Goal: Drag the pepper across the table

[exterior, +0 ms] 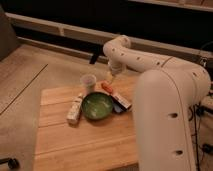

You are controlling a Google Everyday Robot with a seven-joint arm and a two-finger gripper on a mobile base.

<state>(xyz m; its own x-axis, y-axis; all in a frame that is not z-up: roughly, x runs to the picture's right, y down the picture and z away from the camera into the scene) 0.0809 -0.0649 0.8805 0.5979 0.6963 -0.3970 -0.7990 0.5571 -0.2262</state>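
Observation:
The small orange-red pepper [106,87] lies on the light-brown wooden table [85,142] near its far edge, between the cup and the dark box. My gripper [110,76] hangs at the end of the white arm [145,62], pointing down above and slightly behind the pepper. I cannot tell whether it touches the pepper.
A green bowl [97,105] sits just in front of the pepper. A translucent cup [88,82] stands to its left, and a white bottle [75,108] lies left of the bowl. A dark flat box with a white-and-red label [121,101] lies right of the bowl. The arm's bulky body [165,125] covers the table's right side.

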